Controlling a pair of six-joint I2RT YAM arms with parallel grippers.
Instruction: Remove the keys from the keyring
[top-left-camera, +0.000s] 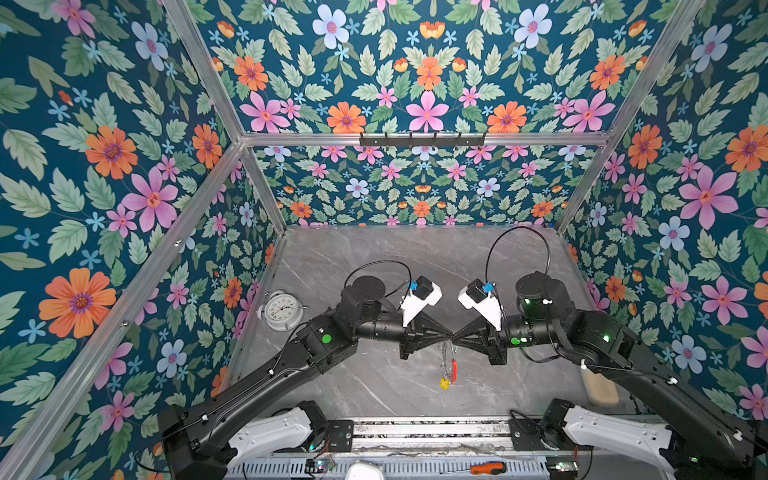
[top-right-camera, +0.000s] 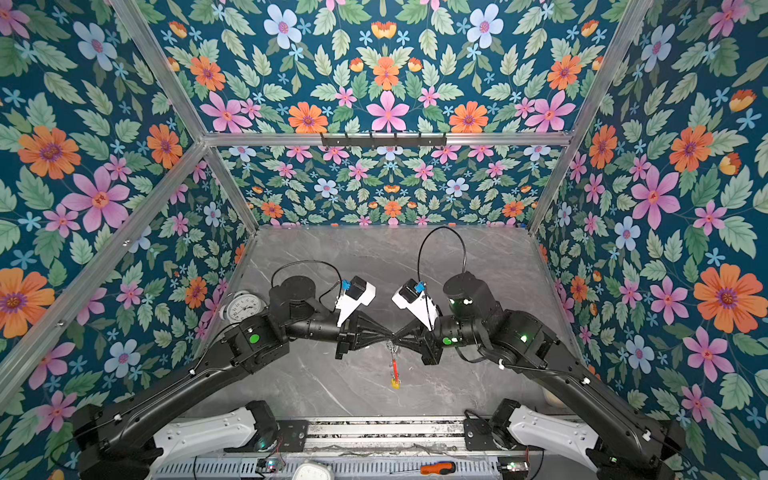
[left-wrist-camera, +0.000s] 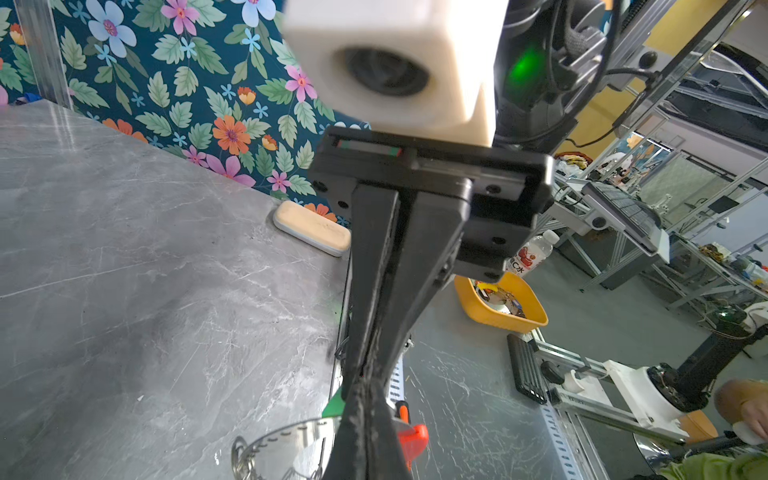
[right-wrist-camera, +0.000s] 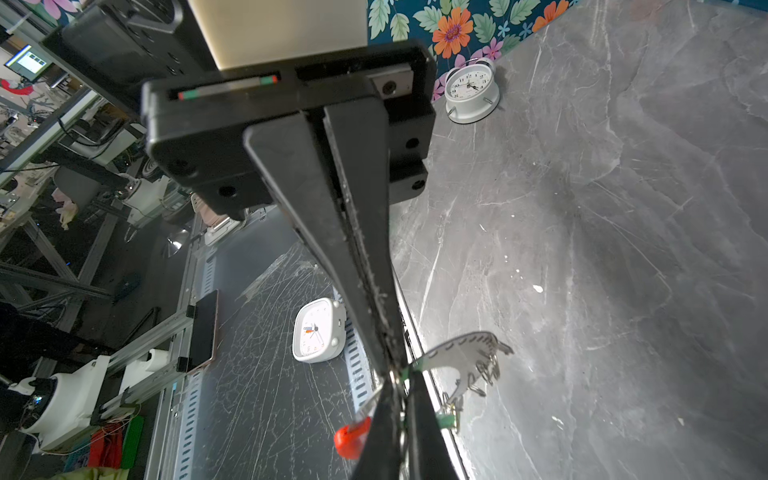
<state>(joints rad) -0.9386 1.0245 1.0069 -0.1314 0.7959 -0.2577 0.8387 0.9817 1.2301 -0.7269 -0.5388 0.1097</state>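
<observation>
Top views, both: left gripper (top-left-camera: 447, 334) and right gripper (top-left-camera: 456, 336) meet tip to tip mid-frame. Each has its jaws together, clamped on the upper end of the keyring (top-left-camera: 454, 368). The ring hangs above the surface (top-left-camera: 353, 257), long axis toward lower frame. The yellow key (top-left-camera: 444, 383) is at the low end, well apart from both tips.

Left wrist: the green key (left-wrist-camera: 332, 409) has its head touching the pinch point, so it's the nearer key for either arm.

Right wrist: the keyring's grey arc swings out right of the shut tips.
</observation>
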